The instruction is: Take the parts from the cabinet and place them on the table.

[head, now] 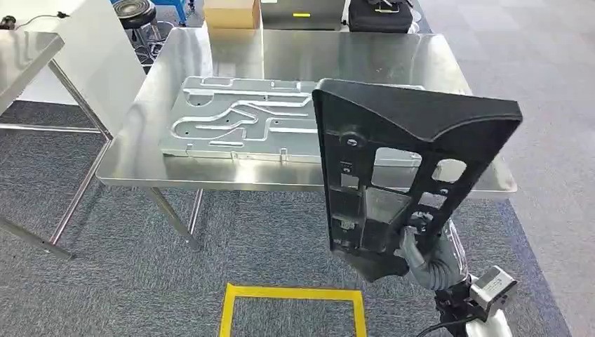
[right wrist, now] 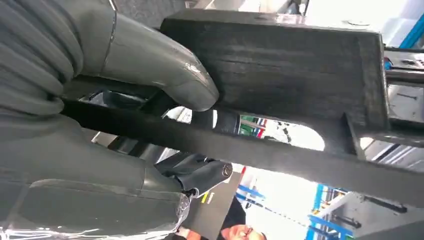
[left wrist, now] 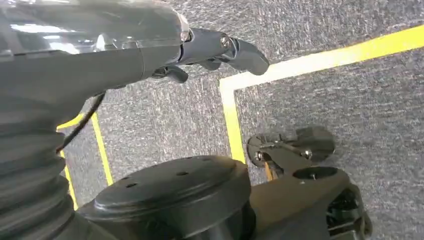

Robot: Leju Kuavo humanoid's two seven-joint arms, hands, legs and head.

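Right hand: grey ribbed-cuff right hand (head: 419, 247) grips the lower end of the black part; in the right wrist view its thick grey thumb (right wrist: 165, 65) presses on one face while darker fingers (right wrist: 200, 172) wrap behind a bar of it
Black part: large black plastic bracket with rectangular cut-outs and a broad flared top (head: 410, 151), held upright and tilted, its top overlapping the near right edge of the steel table
Steel table: shiny stainless table on thin legs (head: 337, 56), beyond the held bracket
Metal plate: flat silver panel with raised curving channels (head: 238, 123), lying on the steel table, left of the bracket
Left hand: left hand (left wrist: 210, 52) hangs over grey carpet away from the steel table, fingers open and extended, holding nothing
Floor mark: yellow tape rectangle (head: 295, 298) on the carpet, nearer than the steel table
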